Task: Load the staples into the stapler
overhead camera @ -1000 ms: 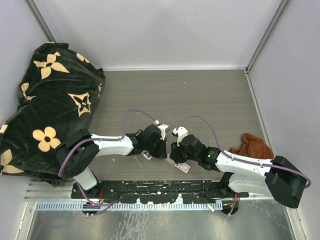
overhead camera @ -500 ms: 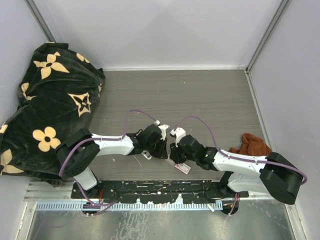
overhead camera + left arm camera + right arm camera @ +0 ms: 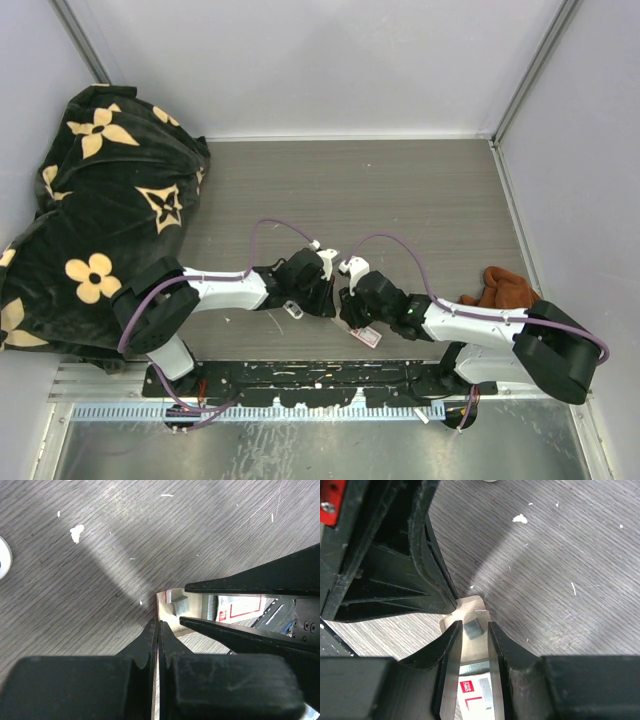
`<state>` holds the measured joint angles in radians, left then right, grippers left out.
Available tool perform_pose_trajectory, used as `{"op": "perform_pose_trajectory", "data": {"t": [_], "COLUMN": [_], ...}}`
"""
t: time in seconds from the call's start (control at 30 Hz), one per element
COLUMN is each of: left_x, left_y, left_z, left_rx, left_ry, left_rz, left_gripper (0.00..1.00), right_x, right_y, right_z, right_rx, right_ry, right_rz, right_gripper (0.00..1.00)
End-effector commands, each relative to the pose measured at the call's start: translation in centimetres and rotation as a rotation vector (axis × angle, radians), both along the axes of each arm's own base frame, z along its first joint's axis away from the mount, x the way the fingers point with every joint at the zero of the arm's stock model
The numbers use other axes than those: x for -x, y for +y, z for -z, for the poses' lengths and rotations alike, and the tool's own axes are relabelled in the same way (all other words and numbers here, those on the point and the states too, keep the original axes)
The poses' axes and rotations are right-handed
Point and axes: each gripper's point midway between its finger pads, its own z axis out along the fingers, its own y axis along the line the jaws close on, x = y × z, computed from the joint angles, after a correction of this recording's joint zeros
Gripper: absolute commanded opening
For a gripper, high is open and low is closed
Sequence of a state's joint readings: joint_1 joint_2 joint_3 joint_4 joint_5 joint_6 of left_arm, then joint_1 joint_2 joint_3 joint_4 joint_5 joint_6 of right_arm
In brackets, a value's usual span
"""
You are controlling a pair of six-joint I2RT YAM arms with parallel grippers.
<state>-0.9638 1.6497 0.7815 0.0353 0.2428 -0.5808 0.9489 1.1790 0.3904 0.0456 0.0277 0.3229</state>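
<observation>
The staples box [image 3: 366, 336], with a red-and-white label [image 3: 474, 696] and a tan inner tray [image 3: 470, 606], lies near the table's front middle. In the tray lie a short silvery staple strip [image 3: 474, 629] and a longer one [image 3: 475, 668]. My left gripper [image 3: 158, 625] is shut on the tray's end flap [image 3: 165, 597]. My right gripper [image 3: 472, 627] faces it, its fingers [image 3: 250, 586] part open, with the short strip between the tips. A small white object [image 3: 292, 309] lies under the left arm; I cannot tell if it is the stapler.
A black cloth with tan flowers [image 3: 100, 190] is heaped at the left wall. A rust-brown cloth [image 3: 505, 290] lies at the right, beside the right arm. A metal rail [image 3: 300, 385] runs along the near edge. White crumbs [image 3: 76, 531] dot the wood.
The right arm has come down a little, and its jaws have narrowed slightly. The left arm has not moved.
</observation>
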Motion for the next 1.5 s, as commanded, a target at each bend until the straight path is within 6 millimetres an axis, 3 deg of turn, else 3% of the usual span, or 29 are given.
{"op": "perform_pose_trajectory", "data": {"t": [0.0, 0.97, 1.47], "left_x": [-1.1, -2.2, -2.4], "left_y": [-1.4, -1.0, -1.0], "left_z": [-1.7, -1.4, -1.6], "left_rx": [0.06, 0.048, 0.054], "left_ry": [-0.051, -0.067, -0.071], "left_rz": [0.014, -0.021, -0.024], "left_gripper": [0.0, 0.0, 0.0], "right_x": [-0.7, 0.1, 0.3], "right_y": [0.8, 0.8, 1.2], "right_z": [-1.1, -0.4, -0.8], "right_rx": [-0.008, 0.06, 0.051], "right_ry": [-0.046, -0.048, -0.072], "right_rz": [-0.008, -0.003, -0.007], "right_gripper": [0.33, 0.3, 0.22]}}
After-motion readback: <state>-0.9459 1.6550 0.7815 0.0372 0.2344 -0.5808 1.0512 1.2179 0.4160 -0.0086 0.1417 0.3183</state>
